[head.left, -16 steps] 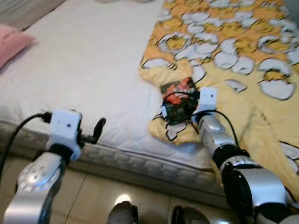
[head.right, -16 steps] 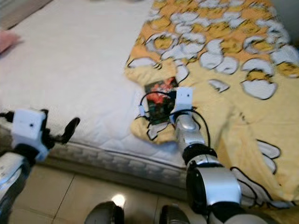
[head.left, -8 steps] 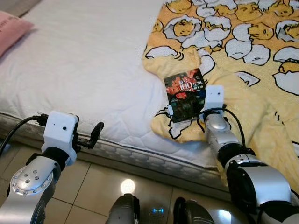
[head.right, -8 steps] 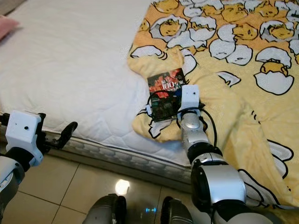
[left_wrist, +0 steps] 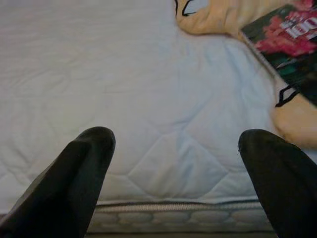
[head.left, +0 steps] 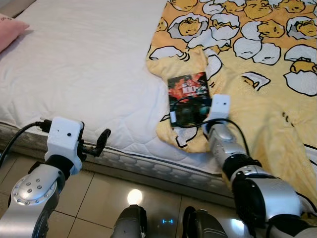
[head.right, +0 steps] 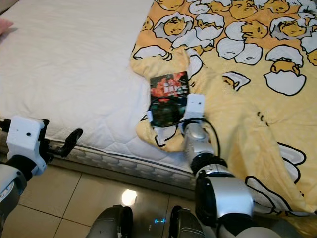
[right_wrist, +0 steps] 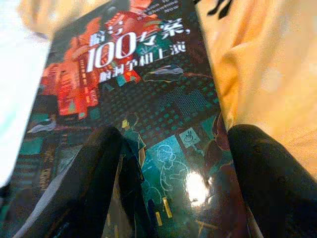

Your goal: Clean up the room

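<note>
On the white quilted mattress [head.left: 94, 74], a yellow chick-print blanket [head.left: 257, 89] spread toward 2 o'clock, a glossy dark book [head.left: 187, 97] on its rumpled corner. The right gripper [right_wrist: 173, 183] hung spread wide over the cover; the left gripper [left_wrist: 173, 183] gaped at 8 o'clock, holding nothing.

Two silver arms are seen, each capped by a white camera block with looping black cables. Rounded black fingers [left_wrist: 81, 173] are fitted; screws are dotted on the left elbow joint [head.left: 30, 191].
</note>
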{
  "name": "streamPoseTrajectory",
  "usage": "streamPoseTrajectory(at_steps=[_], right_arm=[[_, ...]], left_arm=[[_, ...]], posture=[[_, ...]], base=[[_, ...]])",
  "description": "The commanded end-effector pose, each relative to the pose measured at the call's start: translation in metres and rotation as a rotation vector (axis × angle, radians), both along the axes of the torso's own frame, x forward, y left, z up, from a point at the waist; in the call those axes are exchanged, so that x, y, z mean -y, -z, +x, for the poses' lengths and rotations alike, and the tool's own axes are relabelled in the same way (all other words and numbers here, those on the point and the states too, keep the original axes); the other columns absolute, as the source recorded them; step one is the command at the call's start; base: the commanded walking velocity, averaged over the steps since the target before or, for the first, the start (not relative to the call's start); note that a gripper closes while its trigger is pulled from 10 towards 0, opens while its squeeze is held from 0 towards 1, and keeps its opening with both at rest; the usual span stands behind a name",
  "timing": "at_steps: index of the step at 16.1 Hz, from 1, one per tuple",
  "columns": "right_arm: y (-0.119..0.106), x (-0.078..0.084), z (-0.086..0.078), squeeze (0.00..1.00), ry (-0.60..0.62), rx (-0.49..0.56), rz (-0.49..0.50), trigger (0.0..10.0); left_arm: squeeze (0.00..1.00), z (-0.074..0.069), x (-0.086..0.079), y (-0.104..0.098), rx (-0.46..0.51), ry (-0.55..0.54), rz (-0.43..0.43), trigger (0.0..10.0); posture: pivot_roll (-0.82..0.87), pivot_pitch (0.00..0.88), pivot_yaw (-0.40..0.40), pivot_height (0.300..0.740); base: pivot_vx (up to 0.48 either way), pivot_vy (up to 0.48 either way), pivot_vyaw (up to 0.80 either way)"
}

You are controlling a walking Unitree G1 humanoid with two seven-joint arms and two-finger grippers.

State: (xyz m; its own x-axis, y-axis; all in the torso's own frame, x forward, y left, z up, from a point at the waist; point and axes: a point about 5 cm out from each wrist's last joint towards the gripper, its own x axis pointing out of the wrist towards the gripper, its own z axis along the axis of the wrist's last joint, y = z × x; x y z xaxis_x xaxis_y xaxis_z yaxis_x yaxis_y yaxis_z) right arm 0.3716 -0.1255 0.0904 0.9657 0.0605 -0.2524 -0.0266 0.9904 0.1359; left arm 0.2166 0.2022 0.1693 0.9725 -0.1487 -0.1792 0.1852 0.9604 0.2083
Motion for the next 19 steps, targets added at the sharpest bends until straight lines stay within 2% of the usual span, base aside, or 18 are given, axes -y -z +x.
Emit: streamPoseTrajectory(at_steps=[1, 5, 6, 7, 9, 11, 12, 15, 19], right_arm=[[0.002, -0.013, -0.001, 0.0, -0.051, -0.024, 0.042, 10.0], [0.012, -0.018, -0.007, 0.0, -0.076, -0.063, 0.062, 10.0], [0.012, -0.023, -0.008, 0.0, -0.099, -0.068, 0.112, 10.0], [0.013, -0.027, -0.008, 0.0, -0.11, -0.079, 0.155, 0.0], [0.014, -0.031, -0.009, 0.0, -0.128, -0.091, 0.182, 0.0], [0.009, -0.042, -0.008, 0.0, -0.151, -0.101, 0.28, 0.0], [0.007, -0.043, -0.007, 0.0, -0.153, -0.096, 0.289, 0.0], [-0.006, -0.049, -0.001, 0.0, -0.173, -0.034, 0.302, 0.0], [-0.027, -0.053, 0.005, 0.0, -0.207, 0.106, 0.249, 0.0]], left_arm=[[0.0, -0.002, -0.001, 0.001, -0.016, -0.006, 0.003, 10.0], [0.0, 0.0, 0.002, 0.003, -0.018, -0.001, -0.003, 10.0], [0.0, 0.001, 0.003, 0.003, -0.018, -0.001, -0.005, 10.0], [0.0, 0.002, 0.003, 0.004, -0.019, -0.001, -0.007, 10.0], [0.0, 0.002, 0.004, 0.004, -0.018, 0.0, -0.009, 10.0], [0.0, 0.004, 0.005, 0.005, -0.019, -0.001, -0.014, 10.0], [0.0, 0.004, 0.005, 0.005, -0.019, -0.001, -0.015, 10.0], [0.0, 0.007, 0.01, 0.008, -0.018, 0.006, -0.029, 10.0], [0.0, 0.017, 0.02, 0.012, -0.003, 0.014, -0.06, 10.0]], posture=[[0.34, 0.238, 0.067, 0.723], [0.34, 0.235, 0.065, 0.723], [0.33, 0.232, 0.063, 0.723], [0.33, 0.23, 0.062, 0.723], [0.33, 0.228, 0.061, 0.723], [0.33, 0.227, 0.058, 0.723], [0.33, 0.227, 0.058, 0.723], [0.31, 0.218, 0.046, 0.723], [0.26, 0.186, 0.019, 0.723]], base=[[0.0, 0.0, 0.0], [0.0, 0.0, 0.0], [0.0, 0.0, 0.0], [0.0, 0.0, 0.0], [0.0, 0.0, 0.0], [0.0, 0.0, 0.0], [0.0, 0.0, 0.0], [0.0, 0.0, 0.0], [0.0, 0.0, 0.0]])
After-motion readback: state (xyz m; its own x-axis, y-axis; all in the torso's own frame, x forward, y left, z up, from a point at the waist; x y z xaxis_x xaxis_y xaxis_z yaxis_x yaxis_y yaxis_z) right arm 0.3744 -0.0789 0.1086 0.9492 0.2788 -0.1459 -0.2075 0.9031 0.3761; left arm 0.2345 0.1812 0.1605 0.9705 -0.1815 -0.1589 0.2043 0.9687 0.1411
